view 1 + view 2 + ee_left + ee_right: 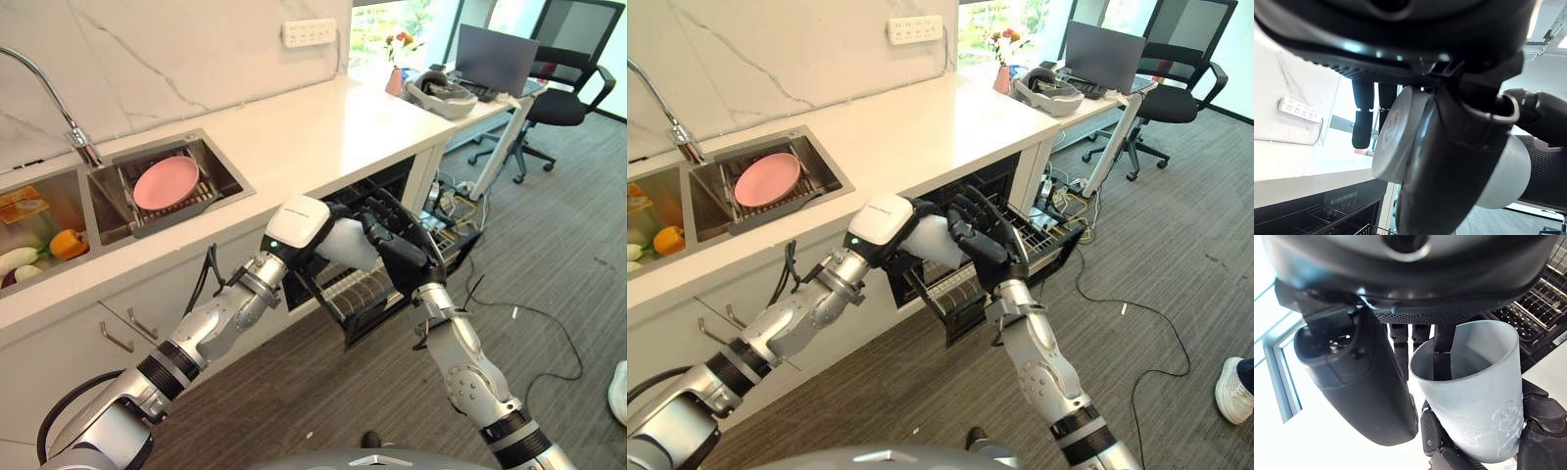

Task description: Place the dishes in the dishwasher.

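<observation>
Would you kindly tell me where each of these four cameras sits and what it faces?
Left eye: on the head, looking down at the counter, sink and dishwasher rack; both arms show.
Right eye: beside it, same scene.
Left wrist: on the left arm, looking past the left hand and cup.
Right wrist: on the right arm; right hand, cup.
Both wrist views share the cup.

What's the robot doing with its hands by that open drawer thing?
Both hands meet over the dishwasher's pulled-out rack. The left hand is curled round a pale grey cup, and the right hand has fingers dipped inside it. A pink plate waits in the sink.
</observation>
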You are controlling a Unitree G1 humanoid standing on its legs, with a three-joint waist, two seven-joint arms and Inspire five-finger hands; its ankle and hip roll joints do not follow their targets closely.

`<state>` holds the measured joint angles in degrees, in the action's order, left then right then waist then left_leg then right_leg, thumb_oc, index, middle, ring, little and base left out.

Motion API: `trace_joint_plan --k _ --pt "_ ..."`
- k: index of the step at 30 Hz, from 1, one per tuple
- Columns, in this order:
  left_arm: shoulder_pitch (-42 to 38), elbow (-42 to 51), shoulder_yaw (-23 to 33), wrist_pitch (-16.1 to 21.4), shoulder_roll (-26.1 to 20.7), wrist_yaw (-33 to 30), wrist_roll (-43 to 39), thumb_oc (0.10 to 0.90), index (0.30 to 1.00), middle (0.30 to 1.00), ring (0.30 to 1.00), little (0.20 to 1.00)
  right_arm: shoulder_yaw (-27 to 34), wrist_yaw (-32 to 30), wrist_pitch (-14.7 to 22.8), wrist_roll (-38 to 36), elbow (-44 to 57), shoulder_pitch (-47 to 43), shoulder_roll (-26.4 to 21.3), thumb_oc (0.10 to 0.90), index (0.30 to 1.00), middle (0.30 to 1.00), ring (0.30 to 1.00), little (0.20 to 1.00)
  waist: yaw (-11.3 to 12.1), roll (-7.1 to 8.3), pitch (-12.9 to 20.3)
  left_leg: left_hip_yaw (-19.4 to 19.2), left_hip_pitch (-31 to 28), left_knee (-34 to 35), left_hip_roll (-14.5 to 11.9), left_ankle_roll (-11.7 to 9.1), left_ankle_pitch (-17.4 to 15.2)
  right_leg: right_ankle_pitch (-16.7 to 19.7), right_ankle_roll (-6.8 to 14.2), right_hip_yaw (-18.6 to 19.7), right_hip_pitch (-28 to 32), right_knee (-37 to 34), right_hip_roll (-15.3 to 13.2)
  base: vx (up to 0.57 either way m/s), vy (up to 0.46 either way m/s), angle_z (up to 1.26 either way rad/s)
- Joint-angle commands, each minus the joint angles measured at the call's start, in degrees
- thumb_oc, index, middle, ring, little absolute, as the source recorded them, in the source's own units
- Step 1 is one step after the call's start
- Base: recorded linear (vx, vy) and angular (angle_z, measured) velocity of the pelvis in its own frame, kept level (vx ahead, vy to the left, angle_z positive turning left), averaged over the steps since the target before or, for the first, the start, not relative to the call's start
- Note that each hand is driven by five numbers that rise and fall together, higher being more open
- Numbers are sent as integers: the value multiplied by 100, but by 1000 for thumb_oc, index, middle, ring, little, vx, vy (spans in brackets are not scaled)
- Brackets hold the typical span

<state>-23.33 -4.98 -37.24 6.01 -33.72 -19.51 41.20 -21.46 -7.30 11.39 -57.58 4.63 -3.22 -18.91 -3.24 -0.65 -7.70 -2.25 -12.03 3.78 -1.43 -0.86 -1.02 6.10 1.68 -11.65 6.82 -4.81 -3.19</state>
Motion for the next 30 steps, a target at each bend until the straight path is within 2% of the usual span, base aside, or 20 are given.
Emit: trace_joint_plan --k 1,7,8,9,10,11,12,13,14,21,22,30 --pt "-1045 270 -869 544 948 -230 311 400 300 300 300 300 -1020 723 282 106 1060 -1426 868 400 300 300 300 300 -15 127 292 1 302 -591 210 71 -596 -1223 405 75 33 1034 -144 0 0 0" --pt "-818 336 -793 514 956 -316 149 400 300 300 300 300 -866 454 468 239 1170 -1301 919 400 300 300 300 300 10 115 263 13 323 -627 219 77 -613 -1232 401 38 35 1062 -175 0 0 0" --pt "-788 353 -787 509 951 -323 143 416 324 324 324 324 -827 422 502 277 1181 -1290 913 400 300 300 300 300 9 114 262 13 320 -630 220 78 -615 -1235 400 36 39 1065 -173 16 0 4" --pt "-767 360 -778 512 947 -329 138 456 385 385 385 385 -806 394 520 303 1192 -1275 917 400 300 300 300 300 12 112 262 14 320 -630 221 78 -615 -1238 400 36 40 1065 -171 16 -3 4" --pt "-742 371 -763 513 935 -342 131 544 516 516 516 516 -769 377 550 300 1205 -1254 923 400 300 300 300 300 11 114 261 16 319 -631 219 79 -617 -1238 399 35 38 1068 -171 14 -5 3" --pt "-708 385 -746 513 928 -359 110 687 731 731 731 731 -735 348 583 327 1227 -1240 928 400 300 300 300 300 12 114 260 21 320 -629 217 80 -618 -1238 398 33 35 1069 -172 0 0 0" --pt "-706 387 -746 512 926 -359 109 712 768 768 768 768 -736 345 582 330 1230 -1237 928 400 300 300 300 300 12 114 262 22 320 -628 217 80 -618 -1238 398 33 35 1069 -172 0 0 0" --pt "-681 400 -720 517 921 -384 90 715 773 773 773 773 -682 326 621 354 1245 -1219 925 400 300 300 300 300 10 111 262 26 321 -625 217 80 -618 -1238 395 35 38 1064 -175 0 0 0" --pt "-650 420 -704 519 916 -409 69 800 900 900 900 900 -648 301 656 355 1260 -1183 931 400 300 300 300 300 10 112 263 26 319 -626 216 80 -619 -1239 394 29 38 1062 -174 0 0 0" --pt "-521 459 -644 492 918 -467 -73 800 900 900 900 900 -418 133 840 310 1323 -1015 970 400 300 300 300 300 11 105 259 41 325 -627 210 77 -616 -1237 392 14 56 1034 -173 0 0 0" --pt "-497 473 -643 499 911 -461 -90 400 300 300 300 300 -384 125 867 291 1328 -985 965 400 300 300 300 300 16 106 258 44 320 -620 212 78 -616 -1236 390 11 61 1030 -172 0 0 0" --pt "-337 544 -520 503 925 -445 -254 400 300 300 300 300 -372 183 821 236 1292 -884 858 400 300 300 300 300 38 121 250 71 324 -463 215 73 -512 -1160 396 -3 74 882 -161 0 0 0"
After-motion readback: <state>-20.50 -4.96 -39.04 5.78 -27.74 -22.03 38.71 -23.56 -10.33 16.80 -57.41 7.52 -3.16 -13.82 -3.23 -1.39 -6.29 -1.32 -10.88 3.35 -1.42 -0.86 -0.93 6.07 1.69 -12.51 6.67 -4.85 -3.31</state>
